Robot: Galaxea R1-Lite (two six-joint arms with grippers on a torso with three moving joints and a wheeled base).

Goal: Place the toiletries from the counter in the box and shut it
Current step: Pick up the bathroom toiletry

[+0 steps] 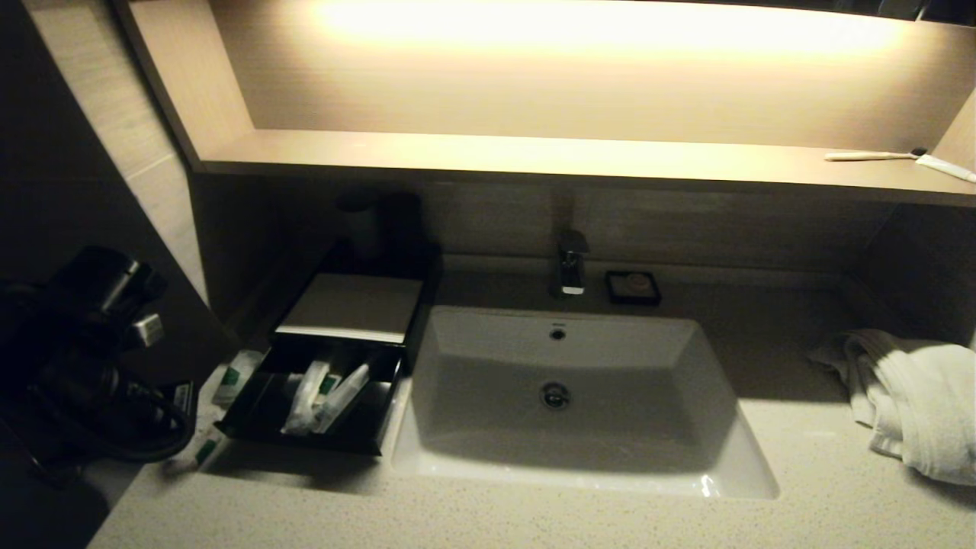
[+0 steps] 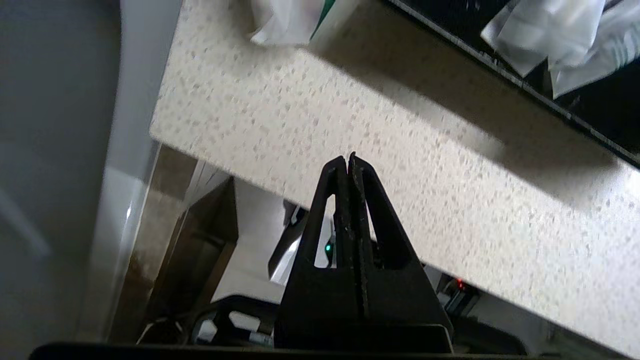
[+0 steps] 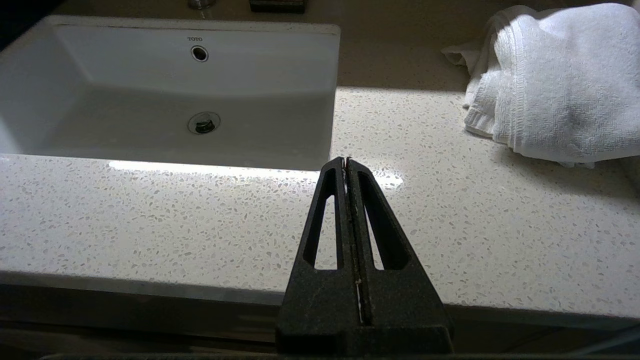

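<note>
While the box's drawer (image 1: 320,400) stands open holding wrapped toiletries, sachets (image 1: 236,375) remain on the counter (image 1: 488,518) beside it; left gripper (image 2: 348,159) hovers pinched empty at the counter edge. Right gripper (image 3: 346,161), likewise pinched empty, is parked before the sink (image 3: 165,90); closing the drawer now would strand those sachets.

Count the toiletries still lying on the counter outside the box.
2. One sachet lies left of the drawer, a second sachet off the drawer's front left corner. The arm may hide more.
</note>
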